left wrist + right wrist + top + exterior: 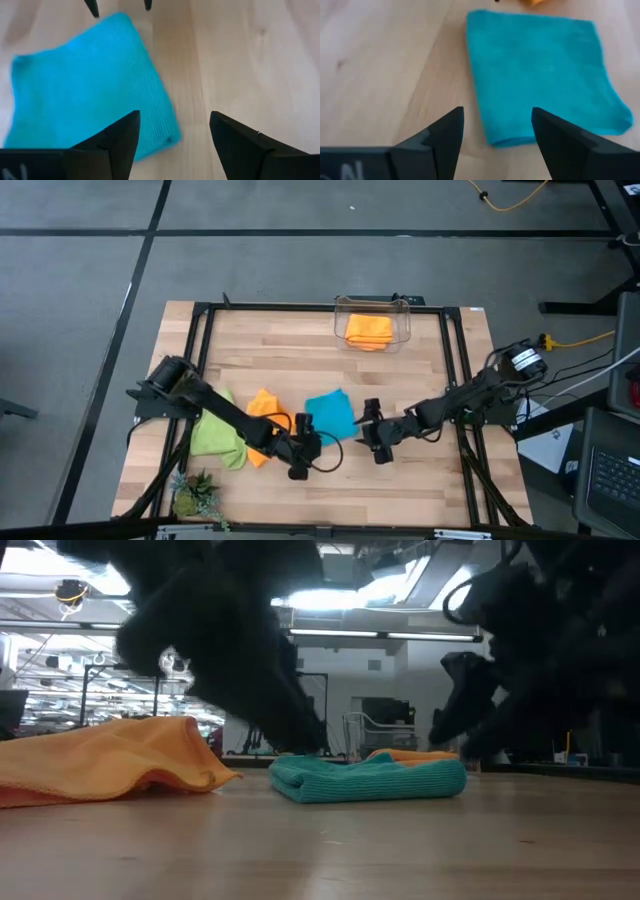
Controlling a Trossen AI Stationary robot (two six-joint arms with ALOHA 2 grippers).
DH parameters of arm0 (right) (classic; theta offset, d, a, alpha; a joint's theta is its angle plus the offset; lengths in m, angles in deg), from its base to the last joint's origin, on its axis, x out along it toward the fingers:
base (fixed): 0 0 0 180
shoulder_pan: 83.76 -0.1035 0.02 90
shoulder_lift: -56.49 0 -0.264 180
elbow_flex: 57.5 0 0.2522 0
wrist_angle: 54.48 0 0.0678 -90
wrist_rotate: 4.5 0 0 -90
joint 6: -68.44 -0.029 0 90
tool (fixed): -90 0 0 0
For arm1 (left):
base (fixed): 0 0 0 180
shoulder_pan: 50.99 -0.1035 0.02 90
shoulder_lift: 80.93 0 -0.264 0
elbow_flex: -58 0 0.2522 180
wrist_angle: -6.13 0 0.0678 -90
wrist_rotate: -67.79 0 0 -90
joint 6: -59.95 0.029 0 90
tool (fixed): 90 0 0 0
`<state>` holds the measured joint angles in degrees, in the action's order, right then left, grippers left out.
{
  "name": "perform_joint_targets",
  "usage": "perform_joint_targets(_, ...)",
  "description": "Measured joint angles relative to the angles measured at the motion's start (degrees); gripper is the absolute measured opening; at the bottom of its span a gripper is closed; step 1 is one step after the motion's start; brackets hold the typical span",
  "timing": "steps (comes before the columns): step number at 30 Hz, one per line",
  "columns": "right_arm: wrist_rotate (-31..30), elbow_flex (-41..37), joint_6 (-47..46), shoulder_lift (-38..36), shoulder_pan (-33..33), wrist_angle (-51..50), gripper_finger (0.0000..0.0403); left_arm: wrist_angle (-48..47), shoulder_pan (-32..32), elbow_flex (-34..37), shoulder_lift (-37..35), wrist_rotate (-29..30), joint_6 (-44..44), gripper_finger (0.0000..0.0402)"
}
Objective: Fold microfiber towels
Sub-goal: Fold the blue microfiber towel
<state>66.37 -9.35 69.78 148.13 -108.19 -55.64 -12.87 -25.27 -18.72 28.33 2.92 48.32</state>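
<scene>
Both tools stand with their fingers spread and nothing between them. The left tool [300, 458] sits low near the front of the tabletop [400, 380], just beside the near-left corner of the turquoise towel [330, 415]; the right tool [375, 438] is just off that towel's right edge. In each wrist view the dark fingers frame bare wood and a towel edge, not a pinch of cloth, so the towel is not held.

The turquoise towel lies flat and folded between the two tools, a neat layered pad in the low view. It sits closer to the right tool's line of reach, with its longer side running away from the front edge and slightly slanted.

Left of it, partly under the left arm, lie an unfolded orange towel [262, 412] and a rumpled lime green towel [215, 435]; these are on the left arm's side, well apart from the right one. Another orange towel [368, 330] rests in a clear bin [340, 320] at the back. Judging by this, the turquoise towel is still being worked, and both tools are likely to close on it next.
</scene>
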Motion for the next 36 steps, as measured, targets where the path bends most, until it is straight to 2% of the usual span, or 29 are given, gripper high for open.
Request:
perform_joint_targets(7, -0.07, 0.0, 3.99, 5.77, 0.27, 3.56, 0.0236, 2.19, -0.07, 0.0, 3.56, 1.54, 0.23, 0.0232)
perform_joint_targets(10, 0.18, 0.05, 3.28, 6.96, 0.92, 4.33, 0.0236, 1.74, -1.01, 0.02, 4.24, 1.47, 0.19, 0.0232)
perform_joint_targets(16, 2.92, 0.17, 0.39, 7.47, 1.79, 4.26, 0.0236, 1.4, -2.69, -0.2, 5.36, -4.07, -5.63, 0.0232)
perform_joint_targets(23, 3.47, 0.15, -3.46, 7.56, 1.77, 3.32, 0.0232, 0.97, -1.81, -0.17, 5.54, -2.31, -6.28, 0.0217)
perform_joint_targets(29, 3.95, 0.15, -5.68, 7.6, 1.77, 3.25, 0.0185, -0.32, -1.25, -0.22, 5.65, -1.54, -8.47, 0.0171)
perform_joint_targets(36, 5.96, 0.11, -7.49, 7.67, 1.74, 3.2, 0.0099, -0.77, -1.24, -0.17, 5.69, -3.17, -13.83, 0.0089)
